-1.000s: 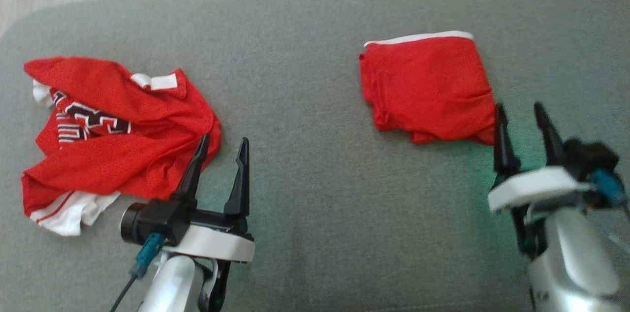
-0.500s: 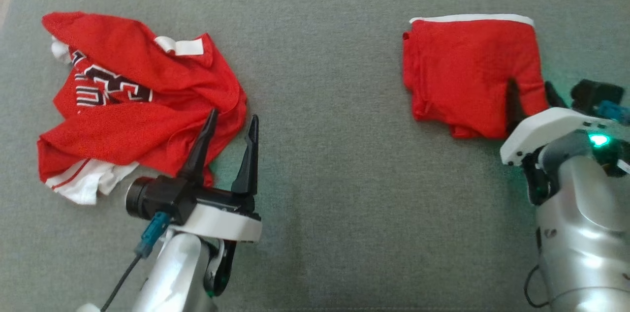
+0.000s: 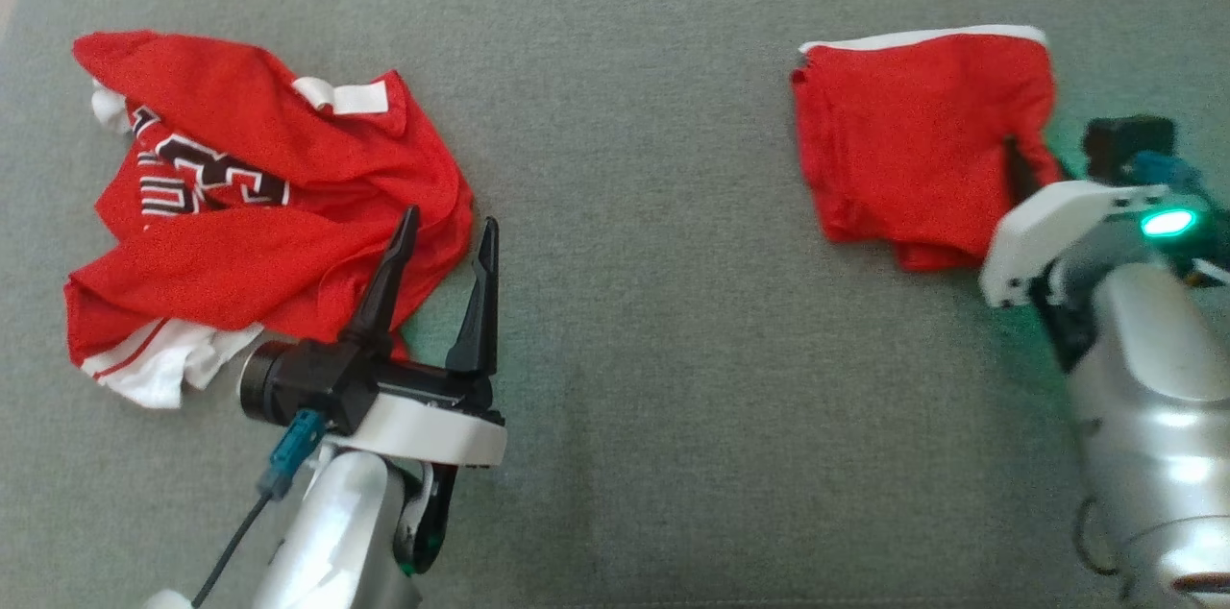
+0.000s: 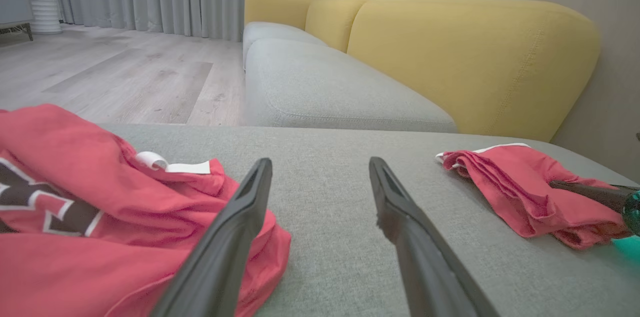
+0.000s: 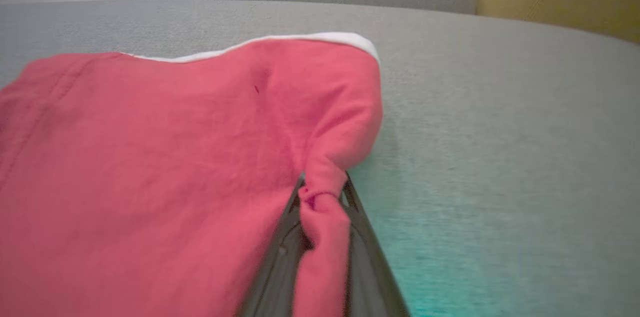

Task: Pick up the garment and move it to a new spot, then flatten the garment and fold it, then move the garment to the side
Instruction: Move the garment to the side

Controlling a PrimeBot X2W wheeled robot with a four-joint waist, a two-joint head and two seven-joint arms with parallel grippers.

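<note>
Two red garments lie on one broad grey fabric cushion (image 3: 625, 109), which I take as the reference for every position below.

Beyond the cushion's far edge I note a yellow upholstered sofa (image 4: 470, 52) with grey seat pads (image 4: 325, 92). Pale wood flooring (image 4: 125, 72) lies off that same edge, to the left.

Item one: a crumpled red jersey (image 3: 259, 215) of mesh cloth, with black-and-white lettering and white trim. It occupies the cushion's left part, bunched and not flat.

Item two, the task's thing: a folded red garment (image 3: 903, 138), roughly square, with a white band along the side facing the cushion's far edge. It lies on the cushion's right part, well apart from the jersey. Its near right corner is drawn into a tight gather.

Left gripper (image 3: 451, 217): over the cushion's left-centre, dark fingers spread wide with nothing between them. One fingertip overlaps the jersey's near right edge; I cannot tell whether it touches.

Right gripper (image 5: 324, 192): at the cushion's right side, jaws clenched on the gathered corner of the folded red garment, red cloth pinched between the fingers.

A green indicator light (image 3: 1168, 223) glows on that wrist and tints the cushion beside it.
</note>
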